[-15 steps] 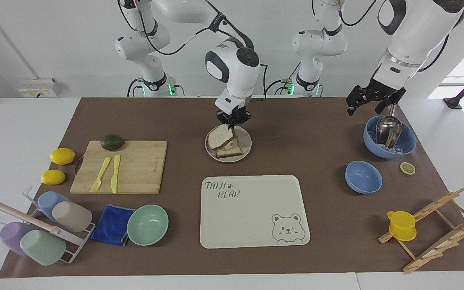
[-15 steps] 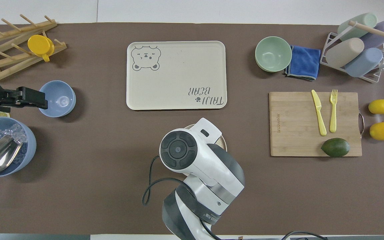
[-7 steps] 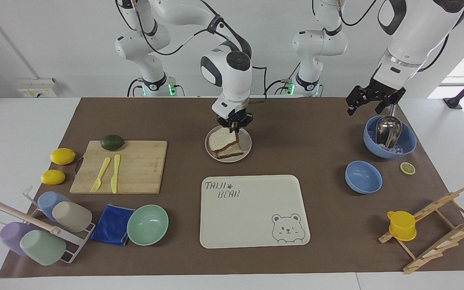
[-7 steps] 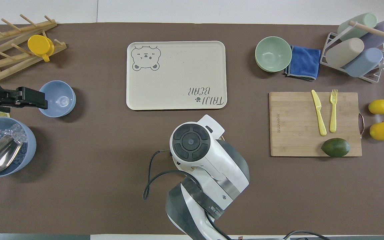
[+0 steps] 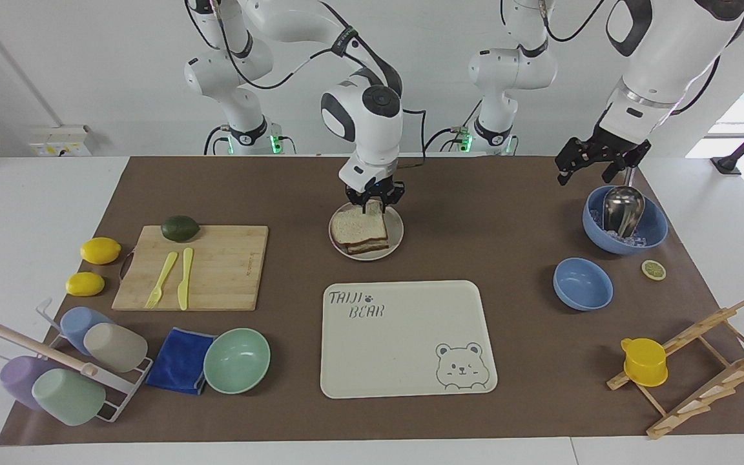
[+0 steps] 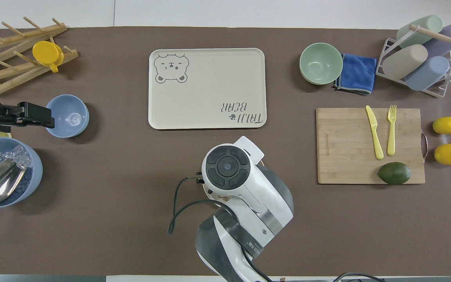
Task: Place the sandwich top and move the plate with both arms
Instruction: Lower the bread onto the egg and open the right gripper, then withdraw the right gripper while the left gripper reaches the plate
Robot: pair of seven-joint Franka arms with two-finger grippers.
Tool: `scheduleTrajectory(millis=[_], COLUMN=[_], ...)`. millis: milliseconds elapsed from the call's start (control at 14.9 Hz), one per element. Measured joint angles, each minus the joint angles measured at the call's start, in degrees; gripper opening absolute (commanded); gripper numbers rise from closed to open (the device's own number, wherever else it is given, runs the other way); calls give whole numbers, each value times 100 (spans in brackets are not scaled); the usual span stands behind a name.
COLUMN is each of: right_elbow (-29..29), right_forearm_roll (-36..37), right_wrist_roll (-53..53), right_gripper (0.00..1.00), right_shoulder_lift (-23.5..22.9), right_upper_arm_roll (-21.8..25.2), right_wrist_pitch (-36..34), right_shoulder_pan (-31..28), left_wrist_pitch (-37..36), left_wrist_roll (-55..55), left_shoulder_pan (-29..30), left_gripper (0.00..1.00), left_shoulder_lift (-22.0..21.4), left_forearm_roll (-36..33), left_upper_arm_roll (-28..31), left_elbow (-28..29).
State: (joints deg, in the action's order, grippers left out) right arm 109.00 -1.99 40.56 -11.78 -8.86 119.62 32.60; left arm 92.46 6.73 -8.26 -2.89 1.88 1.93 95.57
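Note:
The sandwich top point(image 5: 359, 224) lies flat on a second bread slice on the round plate point(image 5: 396, 236), which stands in the middle of the table on the robots' side of the bear tray. My right gripper point(image 5: 374, 203) is low over the slice's edge nearest the robots and is opening to let it go; a bit of bread rises between its fingers. In the overhead view the right arm point(image 6: 233, 176) hides the plate and the bread. My left gripper point(image 5: 595, 169) waits open and empty in the air over the blue ice bowl point(image 5: 653, 229).
The cream bear tray point(image 5: 404, 336) lies just farther from the robots than the plate. The ice bowl holds a metal scoop point(image 5: 620, 206); a small blue bowl point(image 5: 582, 283) is beside it. A cutting board point(image 5: 217, 271) with cutlery lies toward the right arm's end.
The right gripper let go of the tilted slice, which now lies flat on the lower slice, and its wrist swung upright. The left arm has not moved.

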Motion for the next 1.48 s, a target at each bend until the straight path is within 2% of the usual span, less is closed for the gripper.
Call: scheduleTrajectory(millis=[201, 403, 537, 738, 1007, 1208, 1477], right_elbow=[-191, -452, -595, -675, -689, -690, -818], right_forearm_roll=[-16, -16, -21, -27, -27, 80, 193], right_wrist_roll=[-1, -271, -538, -973, -1997, -2716, -3253], right_gripper=[100, 100, 100, 100, 100, 100, 100], right_shoulder_lift=[101, 254, 406, 720, 1141, 1318, 1399], right_upper_arm_roll=[20, 39, 56, 68, 104, 618, 1038], right_wrist_pitch=[-77, -576, -871, -1307, -2087, -2420, -2709], right_shoulder_pan=[-211, -879, -1402, -2014, -2657, -2641, -2611], left_wrist_pitch=[-3, 18, 220, 722, 1496, 2167, 3077], left_wrist_roll=[0, 20, 134, 482, 1048, 1491, 1976], left_shoulder_pan=[28, 26, -11, -418, -1219, -1753, -2290], left_gripper=[100, 100, 100, 100, 100, 100, 100], left_shoulder_lift=[-6, -72, -216, -487, -520, -436, 12], left_forearm_roll=[0, 6, 62, 186, 192, 243, 398], left_upper_arm_roll=[0, -37, -89, -126, -159, -172, -170], left_elbow=[33, 231, 595, 1342, 2113, 2707, 3010])
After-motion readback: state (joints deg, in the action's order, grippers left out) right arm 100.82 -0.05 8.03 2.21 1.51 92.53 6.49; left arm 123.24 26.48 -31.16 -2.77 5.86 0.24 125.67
